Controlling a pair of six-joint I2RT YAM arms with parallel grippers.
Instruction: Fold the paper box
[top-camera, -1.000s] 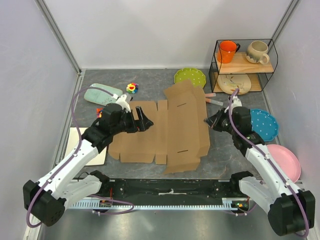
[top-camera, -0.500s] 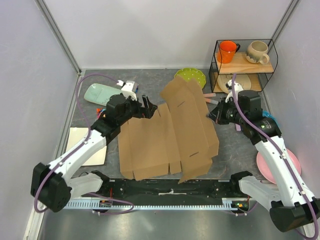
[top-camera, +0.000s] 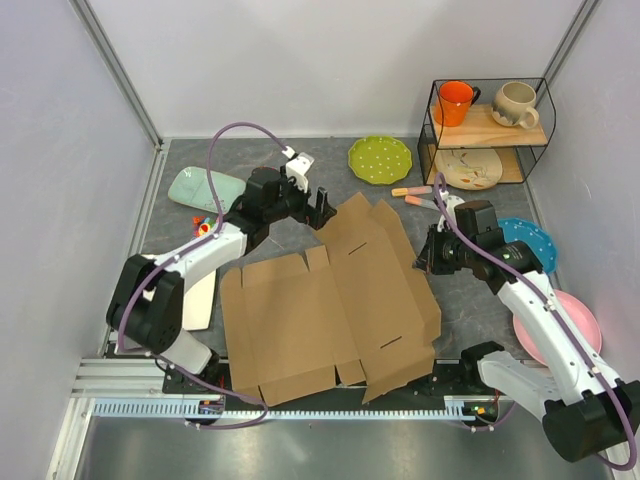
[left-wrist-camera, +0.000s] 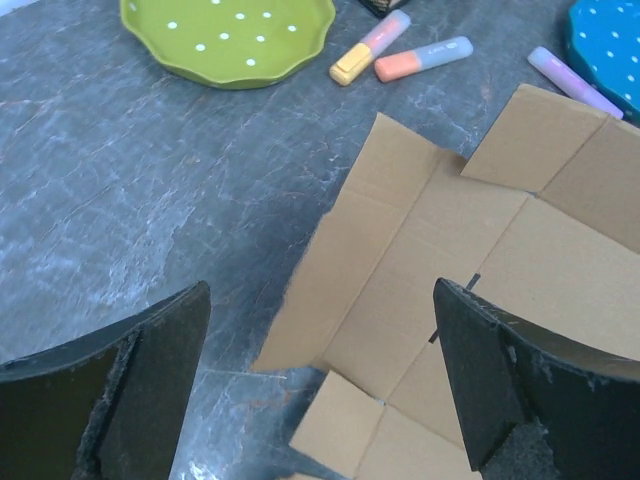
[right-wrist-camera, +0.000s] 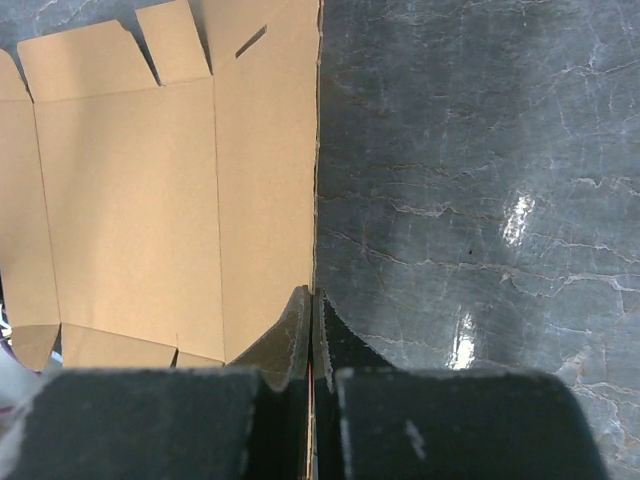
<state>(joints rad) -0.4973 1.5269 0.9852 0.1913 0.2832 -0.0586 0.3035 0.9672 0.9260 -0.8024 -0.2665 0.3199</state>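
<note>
Paper box (top-camera: 330, 300) lies opened out as one flat brown sheet in the middle of the grey table (top-camera: 300, 165), and it reaches down to the near edge. The right gripper (right-wrist-camera: 313, 305) is closed tight on the right edge of the sheet, with the thin cardboard pinched between its two fingers. The left gripper (top-camera: 320, 207) hangs with its jaws fully apart over the far corner of the sheet, and it has nothing in them. Just behind the sheet are two markers (top-camera: 412, 190) and a green plate (top-camera: 380, 155). A blue plate (top-camera: 535, 245) and a pink plate (top-camera: 580, 320) are on the right side, and a white board (top-camera: 195, 300) is on the left, beside the sheet.
</note>
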